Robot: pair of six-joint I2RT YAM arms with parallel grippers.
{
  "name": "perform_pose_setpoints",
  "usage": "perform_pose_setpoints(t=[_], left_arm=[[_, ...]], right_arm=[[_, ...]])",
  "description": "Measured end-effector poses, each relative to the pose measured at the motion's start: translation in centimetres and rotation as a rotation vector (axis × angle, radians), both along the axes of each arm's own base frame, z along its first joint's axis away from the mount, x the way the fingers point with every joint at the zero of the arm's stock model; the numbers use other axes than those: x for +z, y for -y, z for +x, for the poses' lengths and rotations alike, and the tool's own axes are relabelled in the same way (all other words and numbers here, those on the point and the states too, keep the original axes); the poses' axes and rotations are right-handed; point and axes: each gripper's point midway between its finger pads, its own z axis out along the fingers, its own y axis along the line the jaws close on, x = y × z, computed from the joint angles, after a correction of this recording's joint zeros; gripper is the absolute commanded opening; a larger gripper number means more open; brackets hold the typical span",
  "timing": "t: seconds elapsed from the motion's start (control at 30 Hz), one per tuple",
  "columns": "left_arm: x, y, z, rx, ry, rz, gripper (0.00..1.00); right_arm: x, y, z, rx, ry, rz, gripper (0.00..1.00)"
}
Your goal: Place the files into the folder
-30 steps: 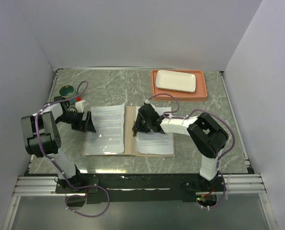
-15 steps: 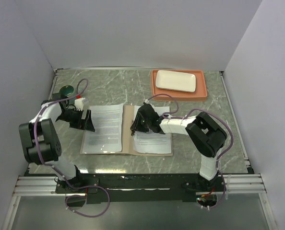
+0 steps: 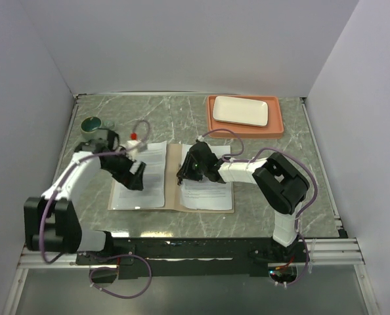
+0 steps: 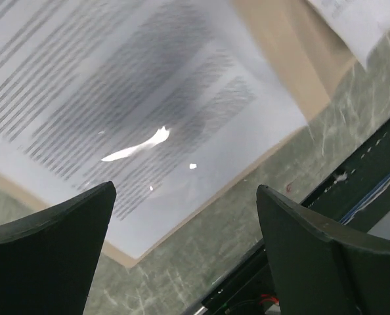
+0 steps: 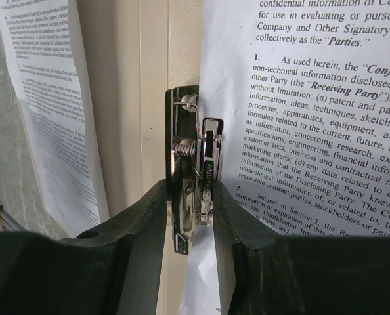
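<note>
The bench (image 3: pixel 182 118) carries the folder (image 3: pixel 174 155), lying open and flat, its crease running from the near edge to the far one. One printed sheet lies on each half, long sides along the crease. The left sheet (image 3: pixel 152 172) has a glossy sleeve that looks slippery. The right sheet (image 3: pixel 208 194) is bare. Both look light and limp, best lifted by an edge. The right fingers (image 3: pixel 184 172) are clenched on the metal clip (image 5: pixel 194 177) at the crease. The left fingers (image 3: pixel 134 176) hang spread wide over the sleeved sheet, holding nothing.

From my end I count two files (image 3: pixel 152 172), one folder (image 3: pixel 174 156), one orange tray (image 3: pixel 278 125), one white plate (image 3: pixel 241 110), one green cup (image 3: pixel 91 123) and one metal clip (image 5: pixel 194 184).
</note>
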Motion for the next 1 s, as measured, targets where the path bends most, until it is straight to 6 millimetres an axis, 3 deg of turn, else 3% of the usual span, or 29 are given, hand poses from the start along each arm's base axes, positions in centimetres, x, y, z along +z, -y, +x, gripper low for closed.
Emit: perform_pose_setpoints(t=[0.13,0.27,0.6,1.0], left_arm=[[1.4,3.2,-1.4,-0.184,0.167,0.085,0.96],[2.3,3.6,-1.7,-0.264,0.363,0.203,0.96],[-2.9,4.6,-6.9,-0.541,0.522,0.444,0.96],[-4.4,6.1,-6.4,-0.558,0.673,0.559,0.96]], right_arm=[[0.1,0.0,0.0,0.003,-0.006,0.008,0.0],[0.0,0.0,0.0,0.0,-0.01,0.013,0.0],[0.0,0.0,0.1,-0.003,-0.017,0.019,0.0],[0.1,0.0,0.0,-0.007,-0.024,0.026,0.0]])
